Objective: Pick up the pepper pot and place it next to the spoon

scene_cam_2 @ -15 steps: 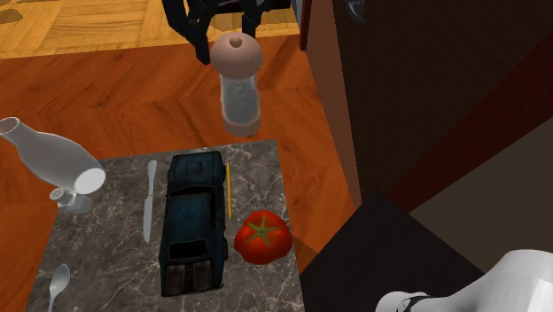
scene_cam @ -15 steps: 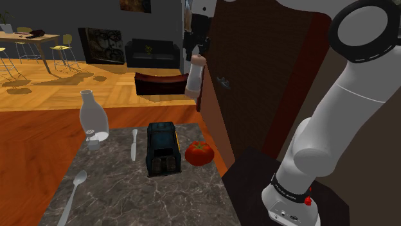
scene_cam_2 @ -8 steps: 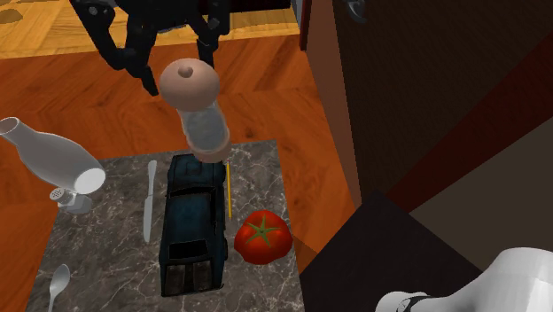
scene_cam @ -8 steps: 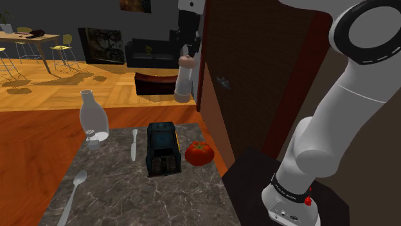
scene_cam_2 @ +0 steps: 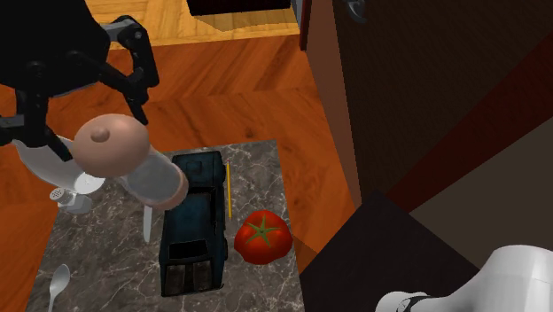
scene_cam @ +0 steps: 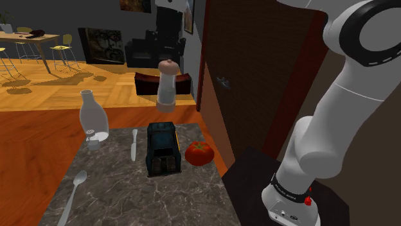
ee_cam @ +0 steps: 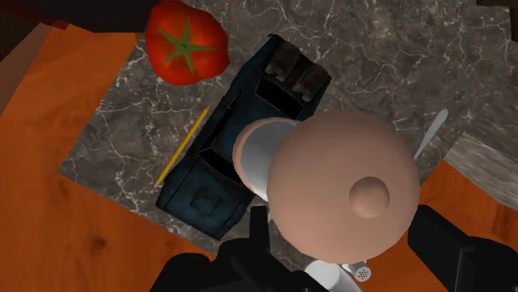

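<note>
The pepper pot [scene_cam: 165, 88], with a pinkish-tan rounded head and a pale body, hangs in the air over the far end of the marble table [scene_cam: 115, 192]. My gripper [scene_cam: 167, 58] is shut on its head from above. In the second exterior view the pepper pot [scene_cam_2: 133, 164] tilts over the knife, and the gripper [scene_cam_2: 96, 133] clasps its head. In the wrist view the pot's head [ee_cam: 349, 191] sits between the gripper's [ee_cam: 353, 245] fingers. The pale spoon [scene_cam: 76, 186] lies at the table's near corner on the shoulder view's left; its bowl [scene_cam_2: 58, 284] also appears in the second exterior view.
A dark blue toy car [scene_cam: 162, 147] sits mid-table, with a tomato [scene_cam: 198, 153] beside it and a yellow pencil [scene_cam_2: 229, 189] between them. A white knife [scene_cam: 133, 142] and a white bottle-shaped shaker [scene_cam: 92, 119] lie toward the spoon's side. A tall dark brown cabinet [scene_cam: 257, 83] flanks the table.
The gripper has carried the pepper pot away from the cabinet toward the shoulder view's left and lower, to above the table's far end. Nothing on the table has moved.
</note>
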{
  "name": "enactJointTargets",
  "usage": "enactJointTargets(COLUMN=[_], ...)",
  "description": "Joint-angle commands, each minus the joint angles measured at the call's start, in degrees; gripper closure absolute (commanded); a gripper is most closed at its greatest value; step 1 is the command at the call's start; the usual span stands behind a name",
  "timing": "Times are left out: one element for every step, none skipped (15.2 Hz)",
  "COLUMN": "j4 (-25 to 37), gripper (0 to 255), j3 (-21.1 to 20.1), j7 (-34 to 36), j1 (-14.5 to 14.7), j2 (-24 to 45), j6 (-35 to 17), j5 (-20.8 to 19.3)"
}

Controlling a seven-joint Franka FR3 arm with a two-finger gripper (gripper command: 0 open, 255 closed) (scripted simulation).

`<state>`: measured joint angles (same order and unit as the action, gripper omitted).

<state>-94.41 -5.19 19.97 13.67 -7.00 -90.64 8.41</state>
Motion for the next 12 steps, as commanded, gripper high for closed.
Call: enactJointTargets(j4=[1.86, 2.58, 3.37, 4.24, 5.19, 6.23, 7.35, 8.57, 9.89, 11.3, 12.83, 14.47], gripper=[255, 255, 255, 255, 255, 255, 255, 255, 255, 255, 255, 255], j3=[-1.6, -2.38, -3.17, -3.94, -4.72, -5.48, -6.22, -6.95, -7.67, -8.35, -9.01, -9.67], j7=[2.89, 4.3, 5.71, 7.12, 8.54, 9.96, 11.39, 12.82, 14.25, 15.68, 17.11, 18.54], j1=[1.18, 1.8, 2.43, 3.06, 3.7, 4.36, 5.05, 5.75, 6.47, 7.24, 8.03, 8.85], j2=[1.49, 2.14, 2.86, 3.63, 4.48, 5.39, 6.37, 7.42, 8.54, 9.73, 11.0, 12.35], j6=[-0.04, -0.17, -0.28, -0.37, -0.44, -0.48, -0.49, -0.47, -0.42, -0.32, -0.18, 0.01], j5=[-0.13, -0.23, -0.36, -0.53, -0.74, -0.98, -1.27, -1.6, -1.98, -2.4, -2.88, -3.4])
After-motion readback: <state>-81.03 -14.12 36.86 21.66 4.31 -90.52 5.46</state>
